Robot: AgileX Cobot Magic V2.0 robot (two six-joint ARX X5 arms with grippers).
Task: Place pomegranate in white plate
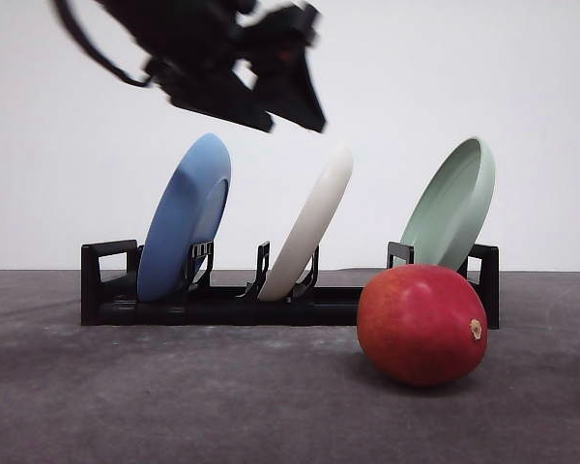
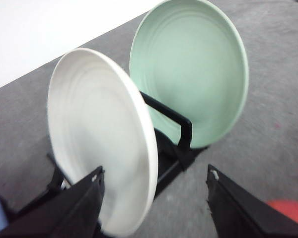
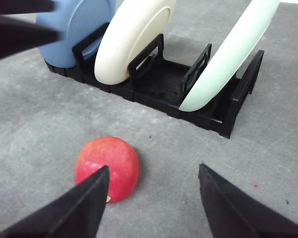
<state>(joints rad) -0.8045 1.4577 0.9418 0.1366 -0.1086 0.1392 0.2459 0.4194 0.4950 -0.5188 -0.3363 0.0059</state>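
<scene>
The pomegranate lies on the grey worktop, just in front of the black rack's right end, with open worktop all around it on the near side. The white plate stands tilted in the rack's middle slot, between the blue plate and the pale green plate, with clear gaps either side. The left gripper hangs above the white plate's edge, its fingers spread wide and holding nothing. The right gripper hovers to the right of the pomegranate, spread and empty. A plain white wall stands behind.
</scene>
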